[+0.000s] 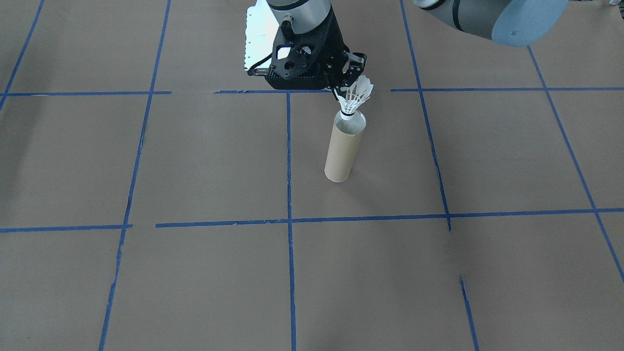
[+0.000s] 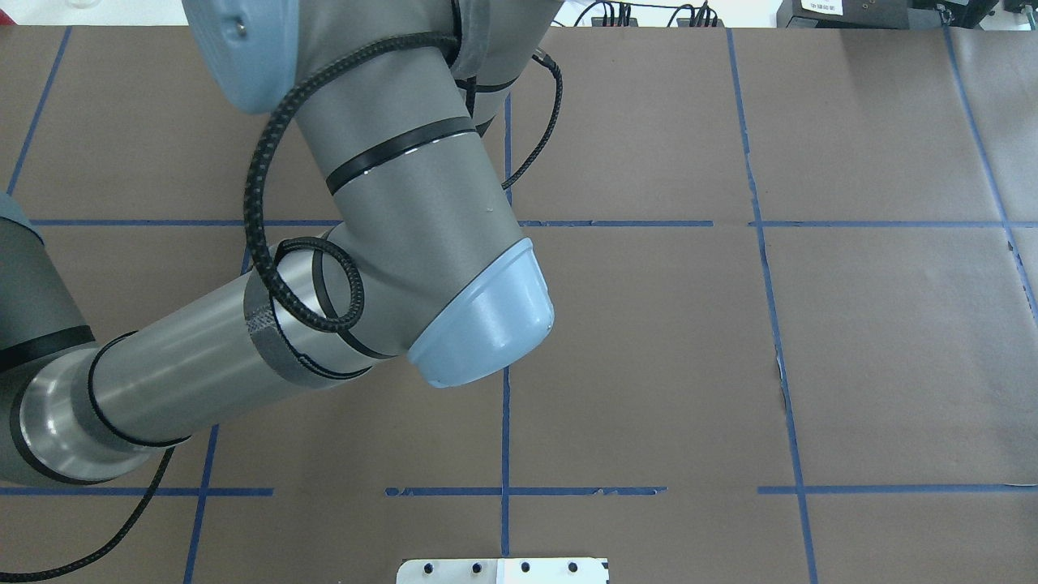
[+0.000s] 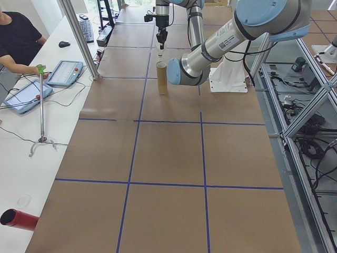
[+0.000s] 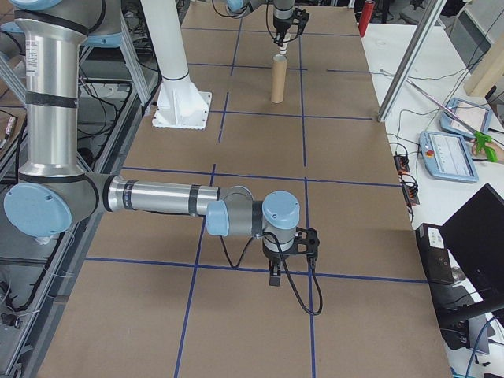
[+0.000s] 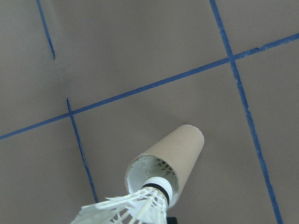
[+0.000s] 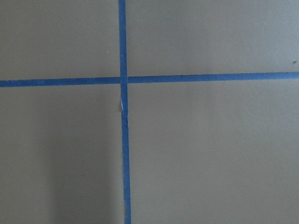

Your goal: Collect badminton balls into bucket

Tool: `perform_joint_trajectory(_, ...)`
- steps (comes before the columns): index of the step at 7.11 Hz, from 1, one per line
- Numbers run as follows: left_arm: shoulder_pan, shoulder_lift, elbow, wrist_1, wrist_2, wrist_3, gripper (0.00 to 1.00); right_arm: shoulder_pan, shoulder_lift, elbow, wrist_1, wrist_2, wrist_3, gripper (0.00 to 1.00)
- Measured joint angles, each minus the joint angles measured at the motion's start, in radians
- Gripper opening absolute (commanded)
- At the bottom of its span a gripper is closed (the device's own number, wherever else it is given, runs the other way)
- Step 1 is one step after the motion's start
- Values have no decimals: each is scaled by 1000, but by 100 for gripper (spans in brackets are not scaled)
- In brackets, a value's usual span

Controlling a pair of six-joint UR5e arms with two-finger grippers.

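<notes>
The bucket, a brown cardboard tube [image 1: 343,148], stands upright near the table's middle, also seen as the tube [image 5: 180,149] in the left wrist view, with its pale inside showing. The white feathered shuttlecock [image 1: 356,96] hangs cork-down, its banded tip at the tube's mouth. My left gripper [image 1: 348,87] is shut on its feather skirt from above. In the left wrist view the shuttlecock [image 5: 135,207] sits at the rim. My right gripper [image 4: 276,272] hovers low over bare table far from the tube; whether it is open or shut I cannot tell.
Brown paper with blue tape lines [image 1: 288,161] covers the table. The white robot base plate [image 1: 256,34] lies just behind the left gripper. The left arm's elbow [image 2: 478,324] hangs over the middle. A person [image 3: 18,42] sits at a side table with tablets.
</notes>
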Motion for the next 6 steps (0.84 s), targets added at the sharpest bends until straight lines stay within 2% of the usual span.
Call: perform_joint_trajectory(6,2,28,-8,0,-19,21,0,0,0,0,0,0,0,100)
